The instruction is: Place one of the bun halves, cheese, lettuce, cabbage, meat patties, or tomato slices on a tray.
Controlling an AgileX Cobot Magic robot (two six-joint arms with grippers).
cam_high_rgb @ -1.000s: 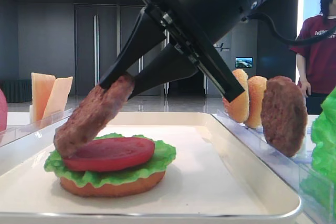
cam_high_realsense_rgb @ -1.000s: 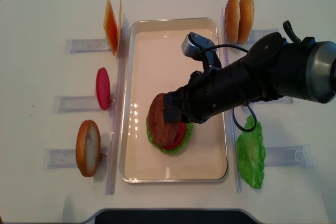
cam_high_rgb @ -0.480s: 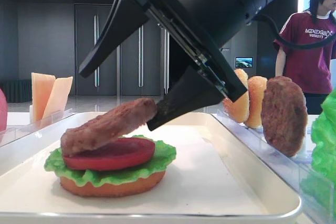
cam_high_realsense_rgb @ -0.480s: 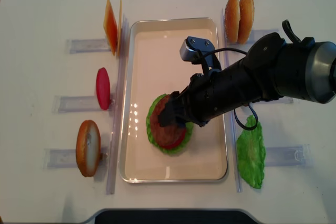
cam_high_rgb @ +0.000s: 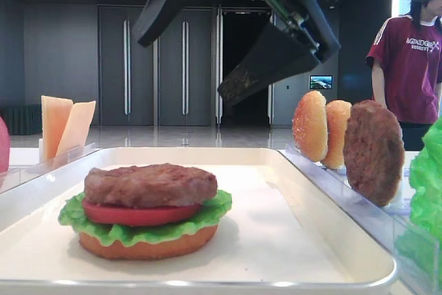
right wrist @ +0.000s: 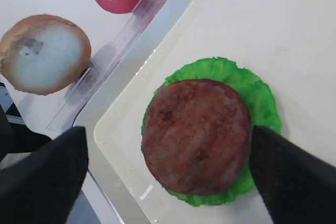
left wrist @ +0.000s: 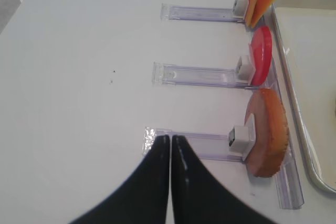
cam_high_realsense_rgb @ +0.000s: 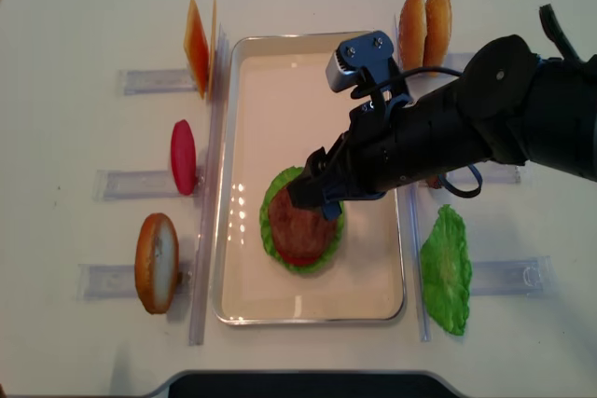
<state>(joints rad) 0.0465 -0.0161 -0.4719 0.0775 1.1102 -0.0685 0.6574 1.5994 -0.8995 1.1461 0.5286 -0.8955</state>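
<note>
Right gripper hung above the tray, jaws spread wide, nothing between them; both fingers clear of the stack below. Right wrist view: the two black fingertips framed the patty from either side, not touching it.

Patty lay flat on top of the stack: bun half at the bottom, lettuce over it, tomato slice next, patty on top. Stack sat in the near-left part of the tray.

Left gripper was pinched together, holding nothing, over bare table just beside a clear rack.

Left of the tray, each in its own rack: cheese slices, a second tomato slice, another bun half, all on edge. Right of the tray: two more bun halves on edge, a second patty upright in its rack, a second lettuce leaf upright.

Person in a maroon shirt stood in the background at right.
</note>
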